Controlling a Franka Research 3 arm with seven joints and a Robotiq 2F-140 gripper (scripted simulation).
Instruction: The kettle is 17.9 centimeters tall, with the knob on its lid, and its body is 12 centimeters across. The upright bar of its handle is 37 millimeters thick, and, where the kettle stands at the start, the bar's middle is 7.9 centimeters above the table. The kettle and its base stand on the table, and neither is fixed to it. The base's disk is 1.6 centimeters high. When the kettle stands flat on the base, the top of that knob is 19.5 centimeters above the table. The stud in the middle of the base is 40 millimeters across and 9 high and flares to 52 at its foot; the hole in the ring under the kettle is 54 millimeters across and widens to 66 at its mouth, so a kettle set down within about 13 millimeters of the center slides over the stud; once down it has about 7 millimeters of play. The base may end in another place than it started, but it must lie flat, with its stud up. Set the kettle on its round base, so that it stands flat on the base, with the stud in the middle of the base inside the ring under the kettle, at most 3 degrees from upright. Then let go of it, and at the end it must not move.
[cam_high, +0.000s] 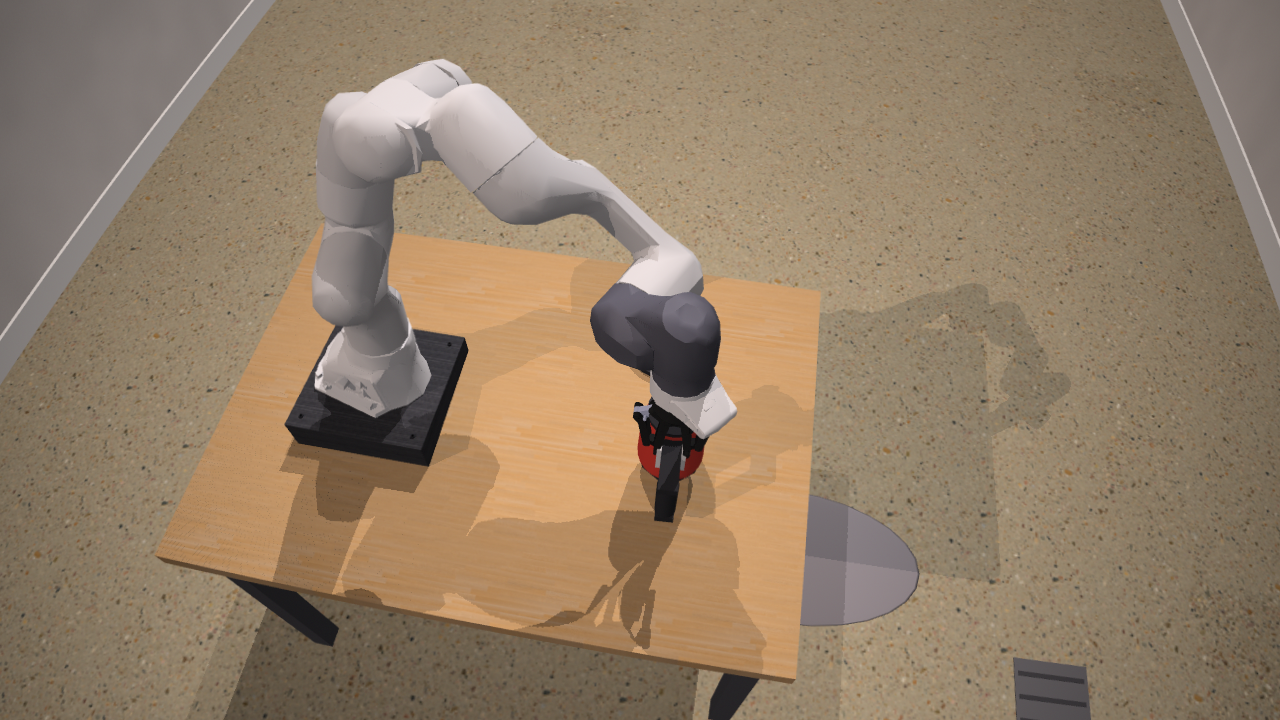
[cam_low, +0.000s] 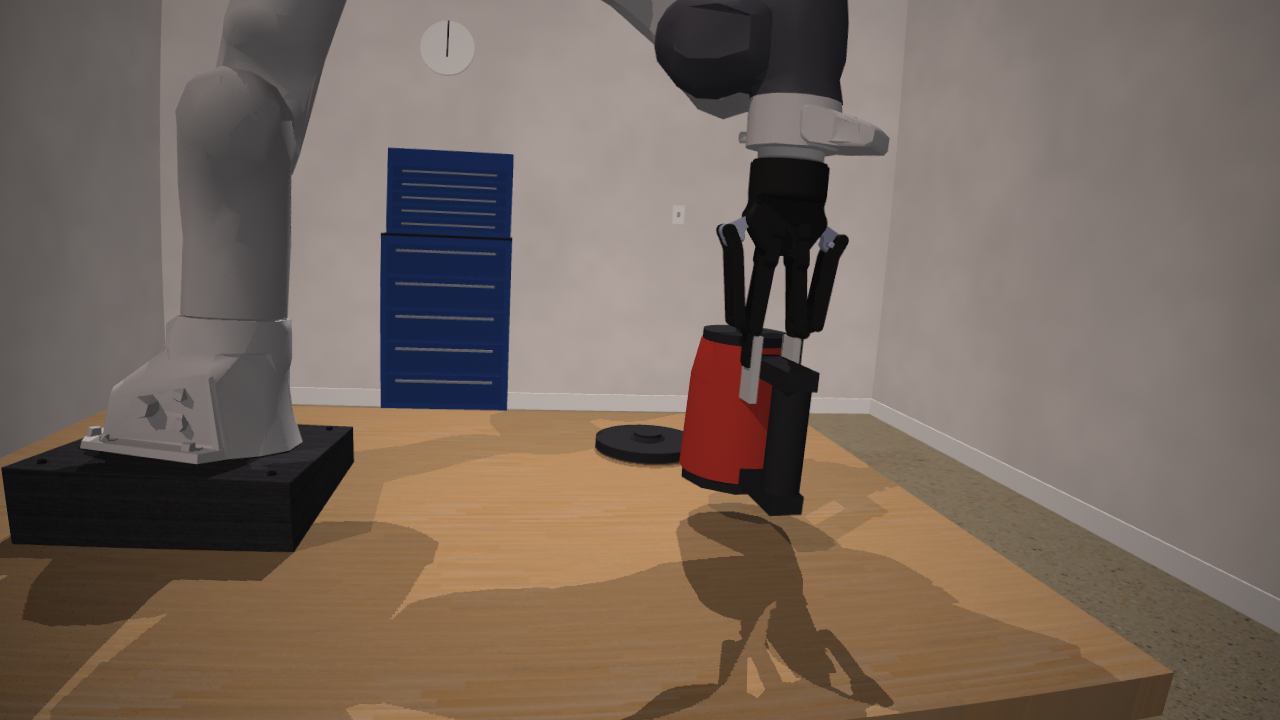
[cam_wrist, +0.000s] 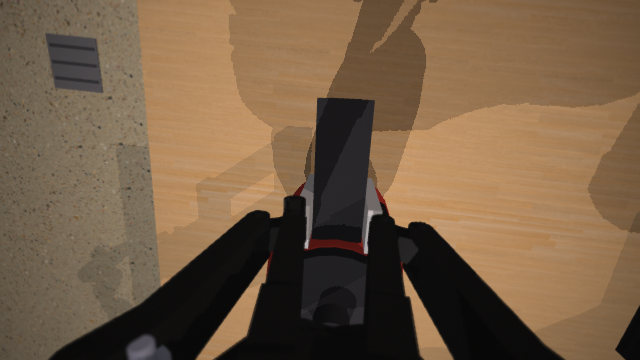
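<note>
My gripper (cam_high: 666, 438) (cam_low: 769, 367) (cam_wrist: 339, 192) is shut on the upright black handle bar (cam_low: 785, 438) (cam_wrist: 343, 155) (cam_high: 665, 497) of the red kettle (cam_low: 720, 416) (cam_high: 691, 463). The kettle hangs clear of the table (cam_low: 537, 546) (cam_high: 537, 447), a little above it and tilted, with its bottom swung toward the near right. The round black base (cam_low: 640, 445) lies flat on the table with its stud up, beyond the kettle and a little to its left. The arm hides the base in the overhead view. The wrist view does not show it.
The arm's black mounting block (cam_high: 375, 402) (cam_low: 179, 492) stands on the table's left side. The table's right edge is close to the kettle. A blue drawer cabinet (cam_low: 447, 277) stands by the back wall. A grey floor disc (cam_high: 859, 559) and a vent (cam_high: 1049, 687) (cam_wrist: 75, 62) lie off the table.
</note>
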